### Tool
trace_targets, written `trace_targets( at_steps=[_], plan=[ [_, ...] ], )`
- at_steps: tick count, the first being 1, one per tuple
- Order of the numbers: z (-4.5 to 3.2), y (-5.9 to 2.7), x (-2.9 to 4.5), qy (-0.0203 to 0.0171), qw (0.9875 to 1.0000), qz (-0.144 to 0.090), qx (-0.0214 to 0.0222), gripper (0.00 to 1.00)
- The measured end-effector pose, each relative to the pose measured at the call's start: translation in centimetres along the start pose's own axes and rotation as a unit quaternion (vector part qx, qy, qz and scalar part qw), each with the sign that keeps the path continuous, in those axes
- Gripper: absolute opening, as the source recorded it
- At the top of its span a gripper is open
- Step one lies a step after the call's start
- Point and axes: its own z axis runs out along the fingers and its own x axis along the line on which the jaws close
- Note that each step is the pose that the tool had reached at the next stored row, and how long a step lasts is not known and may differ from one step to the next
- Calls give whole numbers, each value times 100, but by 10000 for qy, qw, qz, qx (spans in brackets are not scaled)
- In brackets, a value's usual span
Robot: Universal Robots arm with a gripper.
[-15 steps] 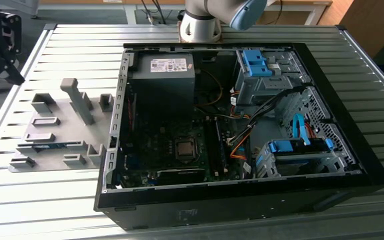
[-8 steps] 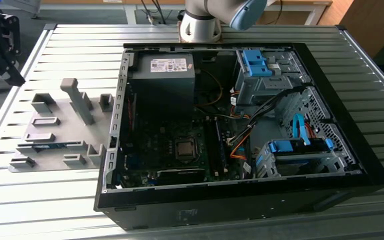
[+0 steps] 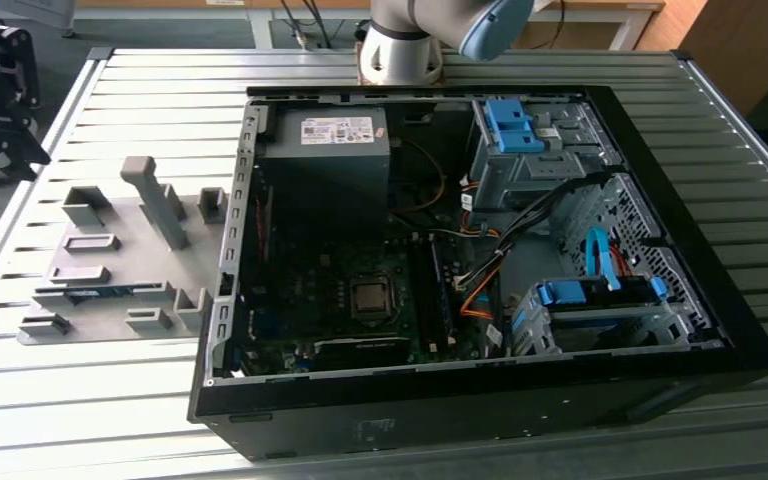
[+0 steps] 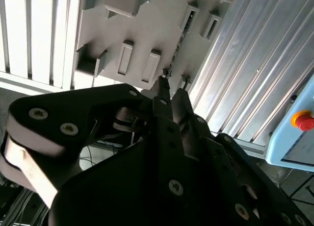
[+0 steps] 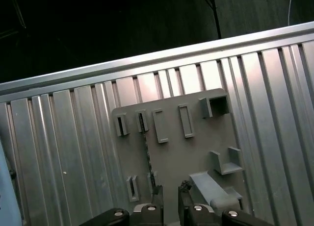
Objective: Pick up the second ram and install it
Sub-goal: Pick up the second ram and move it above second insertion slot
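A ribbed metal table (image 3: 157, 90) carries, on the exterior view's left, a grey holder plate (image 3: 117, 265). The second ram (image 3: 84, 293) stands on edge in its slots. An open computer case (image 3: 704, 300) sits on the right. In the first wrist view the fingers (image 5: 158, 199) are nearly closed and hold nothing, with the second ram (image 5: 145, 152) just beyond their tips.
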Motion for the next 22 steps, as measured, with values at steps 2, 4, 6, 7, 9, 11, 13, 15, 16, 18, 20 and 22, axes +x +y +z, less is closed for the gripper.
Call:
trace_targets(
  at_steps=[2,4,6,7,9,11,13,15,16,18,20,22],
  plan=[
    [24,9,10,-1,10000,-7,3,29],
    [54,10,23,1,10000,-55,2,35],
    [82,7,31,4,9999,-144,-1,42],
    [96,6,34,6,9998,-190,-2,42],
    [130,8,47,8,9997,-249,-4,42],
    [160,48,65,6,9997,-255,2,42],
    [179,74,75,6,9997,-259,6,42],
    [188,80,79,5,9997,-264,8,42],
    [188,80,79,5,9997,-264,9,42],
    [188,81,78,6,9997,-264,9,42],
    [188,81,79,6,9996,-265,9,42],
    [193,82,80,7,9995,-304,8,42]
  ],
)
